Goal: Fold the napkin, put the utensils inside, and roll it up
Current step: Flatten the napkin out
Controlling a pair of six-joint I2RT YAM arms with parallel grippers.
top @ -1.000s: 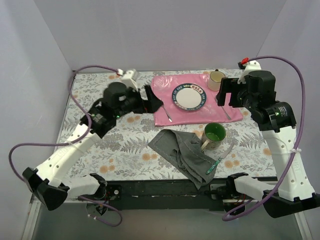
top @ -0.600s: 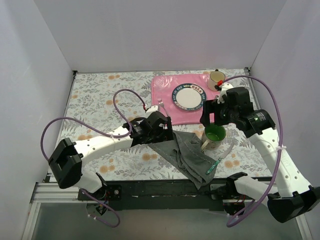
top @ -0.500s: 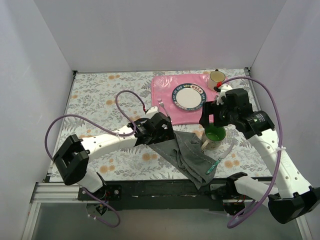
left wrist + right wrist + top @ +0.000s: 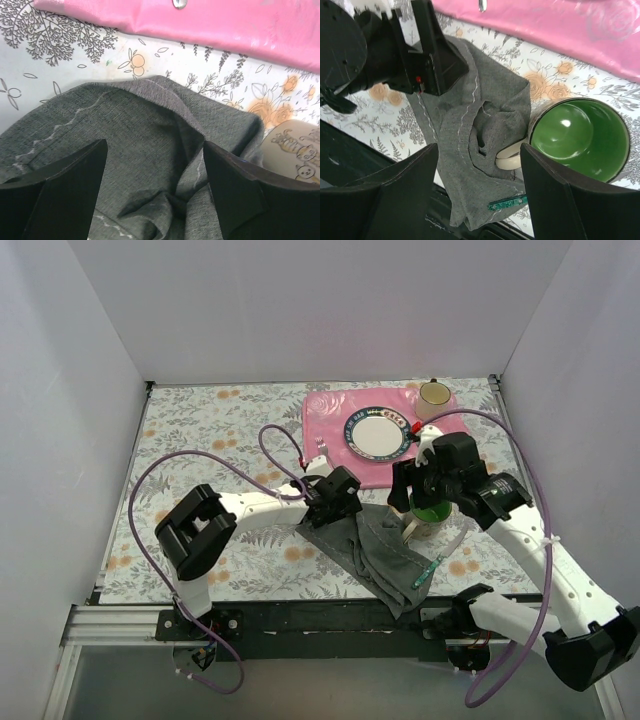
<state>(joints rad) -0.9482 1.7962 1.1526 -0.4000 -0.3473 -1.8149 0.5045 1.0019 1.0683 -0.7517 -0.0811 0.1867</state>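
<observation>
The dark grey napkin (image 4: 372, 548) lies crumpled near the table's front edge, left of a green-lined mug (image 4: 431, 508). My left gripper (image 4: 336, 508) hangs open just over the napkin's far left corner; in the left wrist view its fingers (image 4: 70, 185) straddle creased cloth (image 4: 150, 125) without holding it. My right gripper (image 4: 404, 486) is open above the napkin (image 4: 470, 125) and the mug's handle. A green-handled utensil (image 4: 428, 570) lies at the napkin's near right edge (image 4: 507, 202). A fork (image 4: 321, 448) rests on the pink mat's left edge.
A glossy pink placemat (image 4: 340, 468) at the back carries a blue-rimmed plate (image 4: 378, 433). A beige cup (image 4: 434, 395) stands at its far right corner. The mug (image 4: 580, 137) sits close beside the right fingers. The table's black front rail (image 4: 300, 618) runs just below the napkin.
Both arms swung in from the back of the table. The left gripper came down onto the napkin's far left corner; the right moved over the mug and napkin. Both jaws narrowed slightly.
</observation>
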